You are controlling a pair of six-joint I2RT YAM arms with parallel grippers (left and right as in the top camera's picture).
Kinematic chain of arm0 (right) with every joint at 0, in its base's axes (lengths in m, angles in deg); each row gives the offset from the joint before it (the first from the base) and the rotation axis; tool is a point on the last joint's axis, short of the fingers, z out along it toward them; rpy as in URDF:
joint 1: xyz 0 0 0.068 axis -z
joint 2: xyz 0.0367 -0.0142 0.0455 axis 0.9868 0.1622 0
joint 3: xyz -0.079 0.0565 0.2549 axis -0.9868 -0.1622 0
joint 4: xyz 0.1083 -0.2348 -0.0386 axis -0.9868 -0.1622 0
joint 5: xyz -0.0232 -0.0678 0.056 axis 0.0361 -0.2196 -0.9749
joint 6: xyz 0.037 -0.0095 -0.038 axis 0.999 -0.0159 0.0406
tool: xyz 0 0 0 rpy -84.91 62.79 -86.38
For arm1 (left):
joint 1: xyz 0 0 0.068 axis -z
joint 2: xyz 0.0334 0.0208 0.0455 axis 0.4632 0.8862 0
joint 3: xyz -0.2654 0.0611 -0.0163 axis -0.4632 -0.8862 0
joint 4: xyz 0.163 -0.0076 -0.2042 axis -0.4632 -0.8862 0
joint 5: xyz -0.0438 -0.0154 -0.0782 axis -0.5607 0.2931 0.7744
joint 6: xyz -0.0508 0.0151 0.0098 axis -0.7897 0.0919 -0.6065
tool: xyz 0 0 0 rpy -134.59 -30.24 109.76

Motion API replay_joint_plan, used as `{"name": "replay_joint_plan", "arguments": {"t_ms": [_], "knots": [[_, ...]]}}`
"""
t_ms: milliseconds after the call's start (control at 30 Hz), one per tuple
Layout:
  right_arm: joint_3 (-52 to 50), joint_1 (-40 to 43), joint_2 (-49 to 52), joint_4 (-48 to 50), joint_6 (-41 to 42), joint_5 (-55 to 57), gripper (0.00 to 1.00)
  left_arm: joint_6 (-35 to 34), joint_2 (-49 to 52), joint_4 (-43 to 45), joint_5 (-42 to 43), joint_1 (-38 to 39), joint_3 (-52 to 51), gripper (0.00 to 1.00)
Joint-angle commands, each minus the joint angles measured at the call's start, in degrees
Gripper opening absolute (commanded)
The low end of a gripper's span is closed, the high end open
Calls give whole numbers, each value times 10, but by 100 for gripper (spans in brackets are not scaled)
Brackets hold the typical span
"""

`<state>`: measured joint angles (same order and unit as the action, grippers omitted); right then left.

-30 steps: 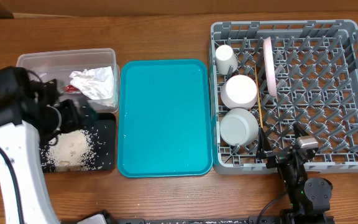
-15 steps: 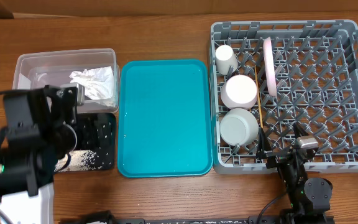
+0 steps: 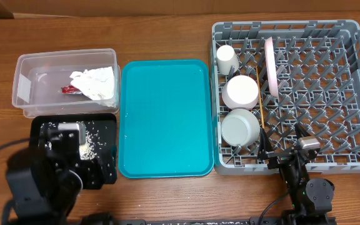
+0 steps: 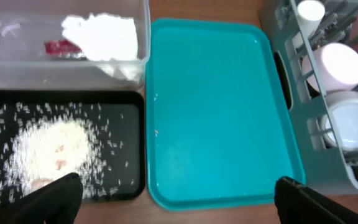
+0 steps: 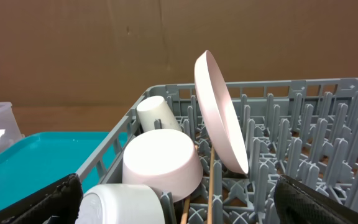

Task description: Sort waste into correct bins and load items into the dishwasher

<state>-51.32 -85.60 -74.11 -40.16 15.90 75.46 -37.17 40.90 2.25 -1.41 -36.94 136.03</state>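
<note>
The left arm (image 3: pixel 39 184) has drawn back to the overhead view's lower left, still covering part of the black tray (image 3: pixel 108 122). The left gripper (image 4: pixel 176 182) gapes wide, the rice (image 4: pixel 48 152) heaped just above it, toward the wrist view's left edge. Napkin (image 3: pixel 95 83) and wrapper (image 3: pixel 69 90) lie in the tub (image 3: pixel 24 87). The right gripper (image 5: pixel 176 180), wide too, faces the rack (image 3: pixel 330 94).

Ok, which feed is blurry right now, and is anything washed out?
Left wrist view: soft throughout, rice grains smeared on the black tray, napkin blown out to flat white. Overhead view: sharp and evenly lit, though the left arm covers part of that tray. Right wrist view: crisp on the pink plate, no glare.
</note>
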Motion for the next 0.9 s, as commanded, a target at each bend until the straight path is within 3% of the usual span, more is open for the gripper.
{"name": "replay_joint_plan", "arguments": {"t_ms": [0,433,633,867], "knots": [[-6,-2,-7,2,-4,5,100,9,-59,76,5,4,-76,100],[-6,-2,-7,2,-4,5,100,9,-289,653,87,19,-418,100],[-6,-2,-7,2,-4,5,100,9,-354,755,80,23,-517,100],[-6,-2,-7,2,-4,5,100,9,-372,791,11,23,-579,100]]}}
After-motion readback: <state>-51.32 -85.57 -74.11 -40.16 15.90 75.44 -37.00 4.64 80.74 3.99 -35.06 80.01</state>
